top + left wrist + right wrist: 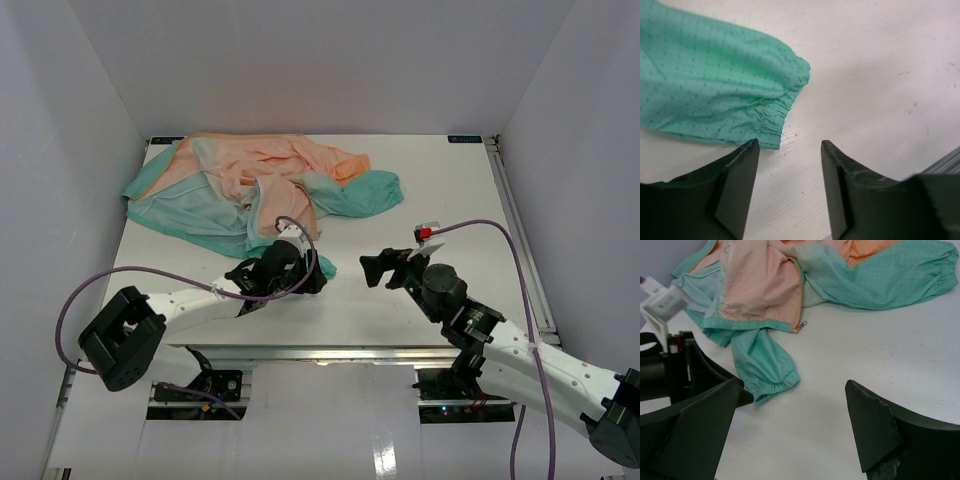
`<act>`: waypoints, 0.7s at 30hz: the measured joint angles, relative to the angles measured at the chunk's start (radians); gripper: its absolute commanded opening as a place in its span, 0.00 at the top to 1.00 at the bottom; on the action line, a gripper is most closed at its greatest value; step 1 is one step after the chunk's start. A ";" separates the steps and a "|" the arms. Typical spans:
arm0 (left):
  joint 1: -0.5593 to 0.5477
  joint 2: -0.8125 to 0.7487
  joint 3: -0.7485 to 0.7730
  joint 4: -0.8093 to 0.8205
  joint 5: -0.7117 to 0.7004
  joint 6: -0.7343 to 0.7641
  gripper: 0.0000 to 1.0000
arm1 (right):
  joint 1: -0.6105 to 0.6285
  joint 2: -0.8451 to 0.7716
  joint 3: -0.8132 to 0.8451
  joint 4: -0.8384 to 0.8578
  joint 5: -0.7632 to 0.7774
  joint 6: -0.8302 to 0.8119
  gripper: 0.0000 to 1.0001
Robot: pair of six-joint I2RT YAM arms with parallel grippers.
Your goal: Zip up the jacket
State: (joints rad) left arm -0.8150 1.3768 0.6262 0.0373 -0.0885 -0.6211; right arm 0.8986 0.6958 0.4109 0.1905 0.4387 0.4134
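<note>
The jacket (250, 180), peach fading to teal, lies rumpled and spread over the back-left of the table. One teal sleeve runs toward the front, and its elastic cuff (777, 112) lies flat on the table. My left gripper (312, 278) is low over the table, open and empty (788, 145), with the cuff just beyond its left fingertip. My right gripper (372, 270) is wide open and empty (792, 387), facing the same cuff (772, 382). A metal zipper pull (800, 326) shows at the jacket's front edge. The other teal sleeve (900, 275) stretches to the right.
White walls close the table at the back and both sides. A metal rail (515, 230) runs along the right edge and another along the front (320, 352). The left arm's purple cable (300, 235) loops over the jacket's near edge.
</note>
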 measured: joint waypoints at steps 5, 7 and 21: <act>0.001 -0.141 0.008 -0.020 -0.053 0.014 0.13 | -0.001 0.113 0.046 -0.004 0.016 -0.006 0.00; 0.004 -0.211 0.020 -0.046 -0.106 0.031 0.14 | -0.001 0.178 0.089 -0.003 0.014 -0.002 0.06; 0.199 -0.135 0.074 -0.092 -0.209 0.047 0.20 | -0.161 0.662 0.288 0.172 -0.208 0.002 0.27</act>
State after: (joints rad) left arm -0.6163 1.2416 0.7006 -0.0543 -0.2973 -0.5743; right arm 0.7380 1.3580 0.6987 0.3628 0.2305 0.4156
